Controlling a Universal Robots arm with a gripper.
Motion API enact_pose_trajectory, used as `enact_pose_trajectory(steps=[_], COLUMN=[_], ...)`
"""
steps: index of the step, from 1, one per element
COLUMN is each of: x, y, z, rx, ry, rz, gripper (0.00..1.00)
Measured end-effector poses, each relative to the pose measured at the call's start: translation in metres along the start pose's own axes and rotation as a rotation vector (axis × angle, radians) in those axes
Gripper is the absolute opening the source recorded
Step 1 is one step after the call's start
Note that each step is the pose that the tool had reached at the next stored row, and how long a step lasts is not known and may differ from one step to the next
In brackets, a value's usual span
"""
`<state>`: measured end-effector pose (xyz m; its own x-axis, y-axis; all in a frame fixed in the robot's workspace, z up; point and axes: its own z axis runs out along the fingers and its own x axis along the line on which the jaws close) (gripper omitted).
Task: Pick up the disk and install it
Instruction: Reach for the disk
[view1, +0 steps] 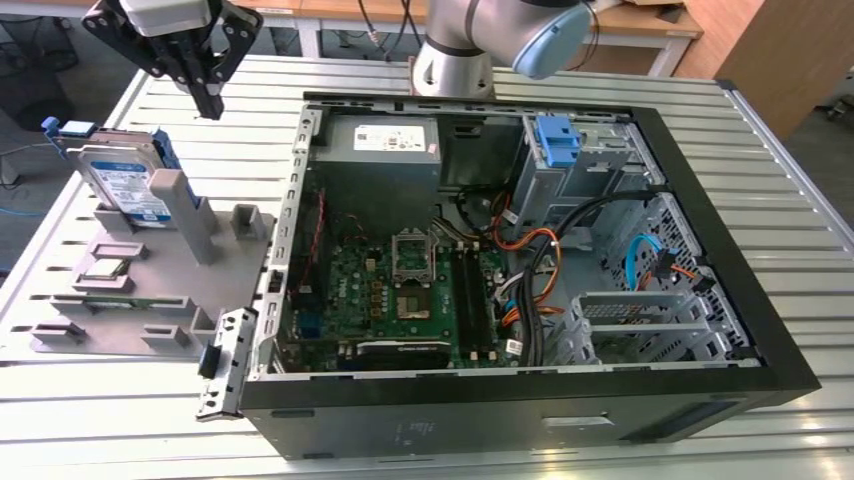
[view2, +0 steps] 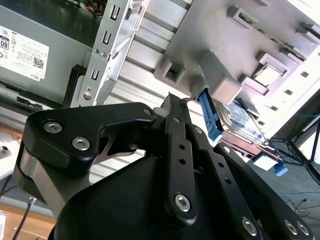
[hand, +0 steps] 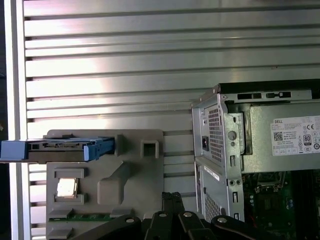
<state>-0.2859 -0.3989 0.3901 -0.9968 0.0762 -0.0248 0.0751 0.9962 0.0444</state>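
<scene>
The disk (view1: 127, 188), silver with a blue-and-white label and blue rails, stands on edge in a grey holder (view1: 200, 250) at the exterior view's left. It appears edge-on in the first wrist view (hand: 60, 150) and partly behind the holder's post in the second wrist view (view2: 240, 120). My gripper (view1: 210, 105) hangs above the table, higher than the disk and a little toward the exterior view's right of it. Its black fingers (view2: 175, 107) are shut together with nothing between them; their tips also show in the first wrist view (hand: 172, 199).
An open computer case (view1: 747, 300) lies in the middle of the slatted metal table (view1: 787, 160), with a grey power-supply box (view1: 380, 140) and a light-blue bracket (view1: 558, 140) in its drive bay. The holder also carries a chip (view1: 107, 268) and a memory stick.
</scene>
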Motion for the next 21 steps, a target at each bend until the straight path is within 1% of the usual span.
enact_pose_trajectory(steps=[6, 16, 21], x=[0.0036, 0.0145, 0.0183], y=[-0.0003, -0.0011, -0.0014], z=[0.0, -0.0001, -0.0002], rx=[-0.0001, -0.0001, 0.0], ry=[-0.0001, -0.0001, 0.0], rz=[0.0, 0.0, 0.0], gripper=[0.11, 0.11, 0.11])
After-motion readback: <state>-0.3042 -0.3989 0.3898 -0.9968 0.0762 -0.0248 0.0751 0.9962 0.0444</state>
